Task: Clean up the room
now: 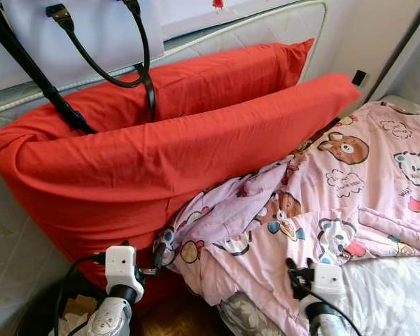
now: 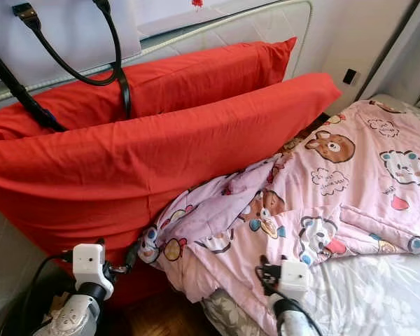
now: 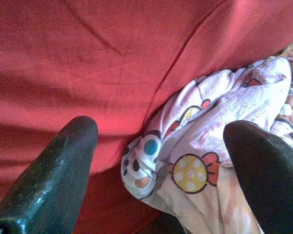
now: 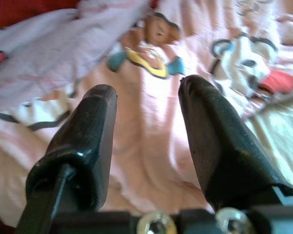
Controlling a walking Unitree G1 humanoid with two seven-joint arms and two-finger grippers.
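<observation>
A pink quilt [image 1: 336,189] printed with cartoon bears lies rumpled on the bed, its corner hanging over the bed's edge against a big red pillow [image 1: 147,168]. The red pillow [image 1: 224,73] is folded over, its back half behind the front. My left gripper [image 3: 163,129] is open, its fingers [image 3: 63,165] wide apart on either side of the quilt's corner [image 3: 185,161], close to the red pillow. Open as well, my right gripper [image 4: 146,87] hovers just above the quilt's lower edge [image 4: 151,146], with nothing held between its fingers.
Black bag straps [image 1: 126,66] hang over the red pillow's back half from above. A padded white headboard [image 1: 266,28] runs behind. The pale bed sheet [image 1: 395,294] shows at lower right. Wooden floor [image 1: 178,318] and a dark bin [image 1: 70,308] lie beside the bed.
</observation>
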